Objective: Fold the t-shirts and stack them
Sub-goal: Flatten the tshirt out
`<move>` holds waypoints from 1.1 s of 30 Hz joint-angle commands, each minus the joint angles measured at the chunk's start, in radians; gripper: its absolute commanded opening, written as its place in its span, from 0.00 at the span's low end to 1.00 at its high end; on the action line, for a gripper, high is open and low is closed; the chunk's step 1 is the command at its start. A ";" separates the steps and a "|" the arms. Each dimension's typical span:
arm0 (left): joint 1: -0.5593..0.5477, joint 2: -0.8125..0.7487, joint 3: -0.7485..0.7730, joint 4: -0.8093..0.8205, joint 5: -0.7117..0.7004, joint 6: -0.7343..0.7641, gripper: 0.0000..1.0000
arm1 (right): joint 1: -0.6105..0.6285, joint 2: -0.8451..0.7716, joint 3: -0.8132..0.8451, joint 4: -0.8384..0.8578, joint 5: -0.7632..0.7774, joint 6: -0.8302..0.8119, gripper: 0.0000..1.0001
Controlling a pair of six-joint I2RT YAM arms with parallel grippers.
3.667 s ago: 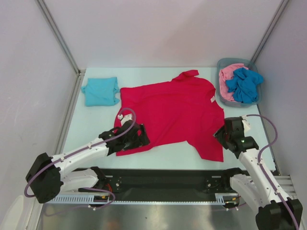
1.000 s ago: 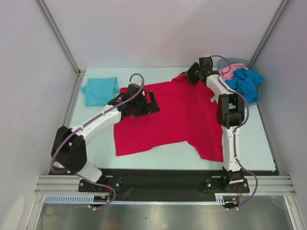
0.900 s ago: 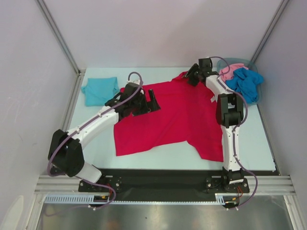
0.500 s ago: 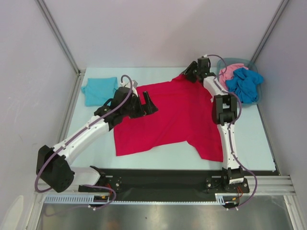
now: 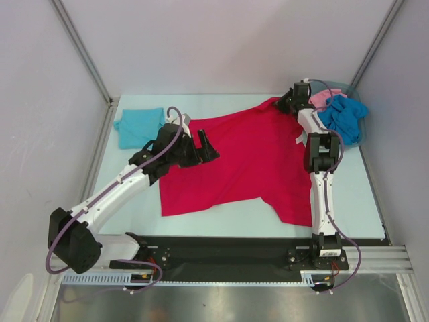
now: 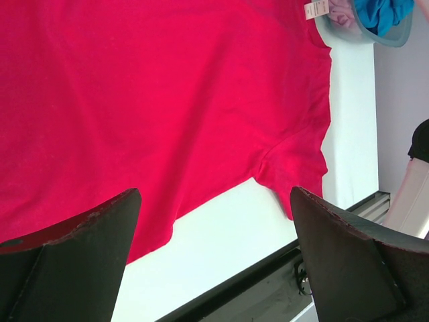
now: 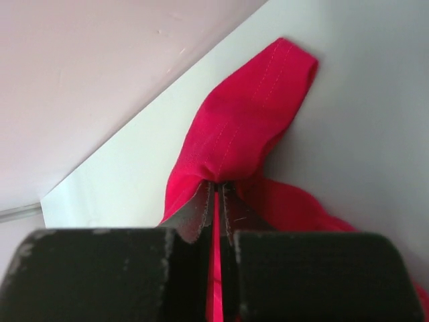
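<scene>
Pinching red t-shirt [image 5: 241,161] is right gripper [image 7: 216,191]; left gripper [image 6: 214,196] gapes; white tag [image 6: 316,9] illegible.

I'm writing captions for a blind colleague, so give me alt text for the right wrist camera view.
The right tool is shut on a bunched part of the red t-shirt, cloth pinched between its two black fingers. The stitched hem end extends beyond over the pale table, with a light wall at upper left.
</scene>
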 commanded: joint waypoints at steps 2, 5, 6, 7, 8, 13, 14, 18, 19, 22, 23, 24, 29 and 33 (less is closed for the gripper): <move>-0.014 -0.046 -0.004 0.002 -0.005 0.005 1.00 | 0.001 -0.026 0.047 0.075 0.024 -0.014 0.00; -0.021 -0.049 -0.007 0.001 -0.005 0.000 1.00 | -0.006 -0.034 0.041 0.090 0.033 -0.016 0.00; -0.023 -0.053 -0.009 0.001 -0.010 0.001 1.00 | -0.008 -0.037 0.036 0.101 0.038 -0.013 0.00; -0.024 -0.054 -0.009 -0.001 -0.013 0.001 1.00 | -0.011 -0.043 0.015 0.110 0.042 -0.013 0.00; -0.026 -0.059 -0.012 -0.002 -0.014 0.001 1.00 | -0.017 -0.057 0.004 0.124 0.051 -0.008 0.00; -0.026 -0.068 -0.010 -0.011 -0.019 0.005 1.00 | -0.020 -0.060 0.021 0.148 0.076 0.004 0.00; -0.026 -0.066 -0.010 -0.011 -0.020 0.005 1.00 | -0.050 -0.054 0.036 0.148 0.078 0.016 0.00; -0.026 -0.071 -0.010 -0.016 -0.022 0.006 1.00 | -0.069 -0.045 0.062 0.165 0.076 0.044 0.00; -0.026 -0.071 -0.012 -0.016 -0.020 0.006 1.00 | -0.072 -0.045 0.064 0.165 0.075 0.046 0.00; -0.026 -0.066 -0.010 -0.015 -0.017 0.008 1.00 | -0.081 -0.046 0.061 0.228 0.071 0.064 0.00; -0.026 -0.065 -0.010 -0.016 -0.017 0.008 1.00 | -0.084 -0.045 0.061 0.249 0.070 0.070 0.00; -0.026 -0.063 -0.009 -0.016 -0.016 0.006 1.00 | -0.087 -0.043 0.070 0.257 0.067 0.079 0.00; -0.026 -0.060 -0.012 -0.016 -0.016 0.005 1.00 | -0.086 -0.013 0.131 0.244 0.045 0.083 0.17; -0.027 -0.057 -0.015 -0.016 -0.019 0.003 1.00 | -0.074 -0.022 0.108 0.242 0.018 0.067 0.57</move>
